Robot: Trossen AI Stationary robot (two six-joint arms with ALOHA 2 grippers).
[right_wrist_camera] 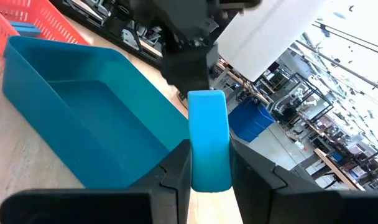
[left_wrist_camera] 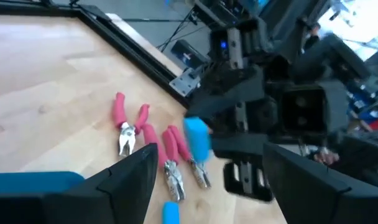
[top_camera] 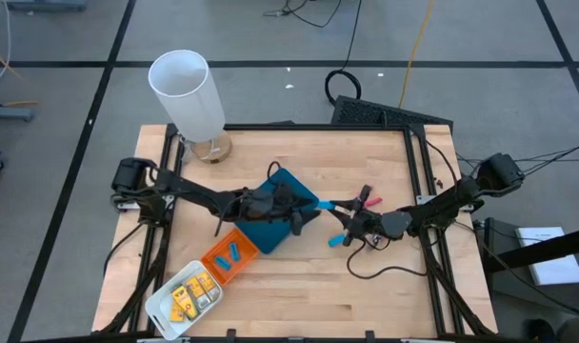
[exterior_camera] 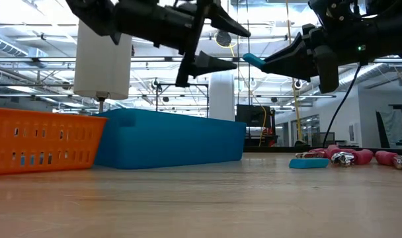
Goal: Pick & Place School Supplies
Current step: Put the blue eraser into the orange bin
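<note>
light: shining bright, even from overhead | shadows: lying soft on worktop [top_camera: 366,286] | blur: smearing left wrist view, background glaring

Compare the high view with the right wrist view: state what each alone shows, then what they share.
High only: the white tray of yellow pieces, the pink-handled tools, a loose light-blue piece on the table.
Right wrist only: the right gripper shut on a light-blue piece, seen close up.
Both: the teal tray, orange tray and left gripper.
</note>
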